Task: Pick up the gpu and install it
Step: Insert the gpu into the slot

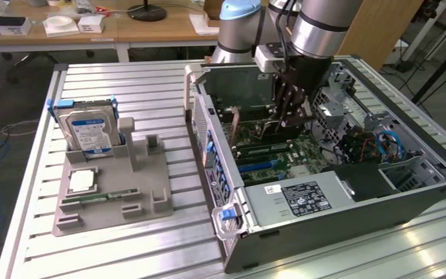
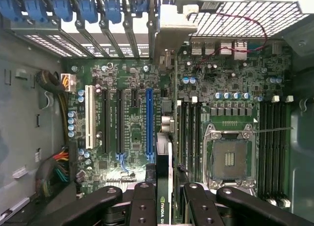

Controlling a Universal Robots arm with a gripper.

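A silver table [image 1: 114,81] made of long metal strips fills the room's middle, and wooden desks [image 1: 161,26] stand behind it. On the table lies a big computer case [image 1: 409,192] with its side off, so you can look right in. The robot arm [image 1: 324,23] reaches down into the case. Its pincer [image 1: 289,113] is partly closed, and its black fingers [image 2: 142,196] are letting go of the gpu [image 2: 164,157] on both sides. So the picking up is done. The gpu is a thin, flat card, seen edge-on in the wrist view. It stands inside the case, above the green board [image 2: 122,78], just beside the long blue slot [image 2: 149,120]. Its shiny silver end piece [image 2: 171,24] sits close to the back wall of the case. I think the card is already pushed into a slot, but it is hard to be sure. The green board is bumpy with little round parts and long black slots. Well apart from the case, a smooth grey tray [image 1: 107,203] holds a boxy hard drive [image 1: 90,131] standing up and a skinny green memory stick [image 1: 99,197] lying flat.
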